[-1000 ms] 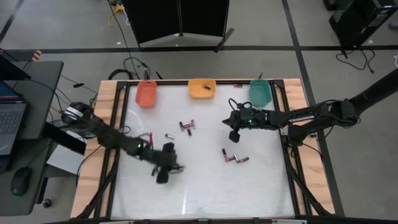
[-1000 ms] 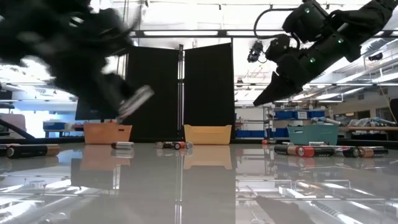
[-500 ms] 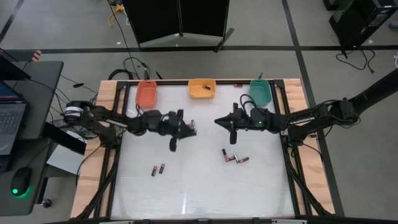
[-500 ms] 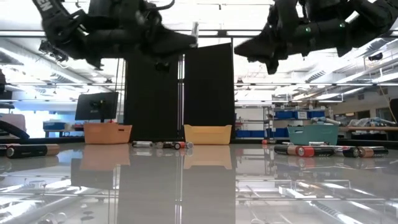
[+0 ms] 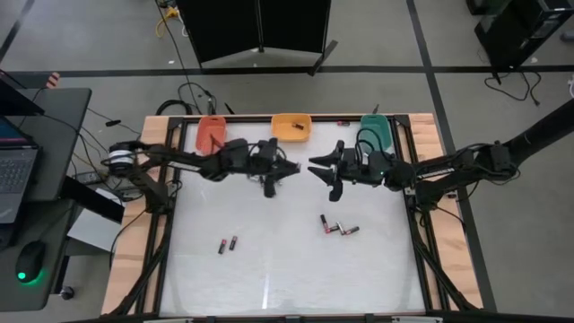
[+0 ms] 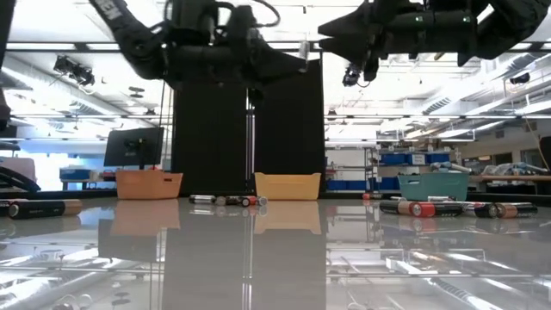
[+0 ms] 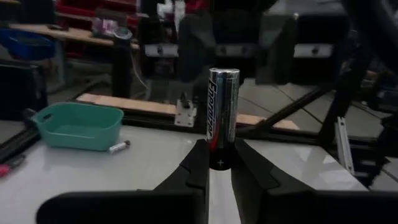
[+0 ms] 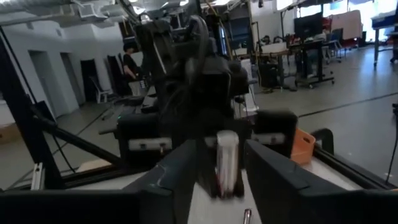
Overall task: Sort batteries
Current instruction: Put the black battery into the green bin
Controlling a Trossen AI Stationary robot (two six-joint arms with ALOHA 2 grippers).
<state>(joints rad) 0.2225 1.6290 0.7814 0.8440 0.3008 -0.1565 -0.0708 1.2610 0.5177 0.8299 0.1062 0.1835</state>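
Note:
My left gripper [image 5: 292,168] is shut on one battery [image 7: 222,118], dark and silvery, which stands upright high above the table's far middle. My right gripper [image 5: 313,166] faces it level from the right, open. In the right wrist view the battery [image 8: 227,158] shows between the two spread fingers, and I cannot tell whether they touch it. Loose batteries lie on the table at the near left [image 5: 227,244] and right of centre [image 5: 339,228]. The orange bin [image 5: 211,135], yellow bin [image 5: 291,126] and teal bin [image 5: 377,132] line the far edge. My left gripper pinches the battery's lower end [image 7: 219,160] between its two fingertips. The fingers reach level from the table's left. The battery stands upright above the fingertips, lifted clear of the table, most of its length free.
More batteries show at table height in the low view, at the far middle [image 6: 228,201], right [image 6: 422,207] and left [image 6: 34,207]. One battery lies beside the teal bin [image 7: 118,147]. The wooden table frame [image 5: 152,206] borders the white surface.
My left gripper has risen from the near left of the table and swung toward the far middle, tipping from pointing down to level, carrying the battery. My right gripper has risen and tipped up to level, so the two now face each other.

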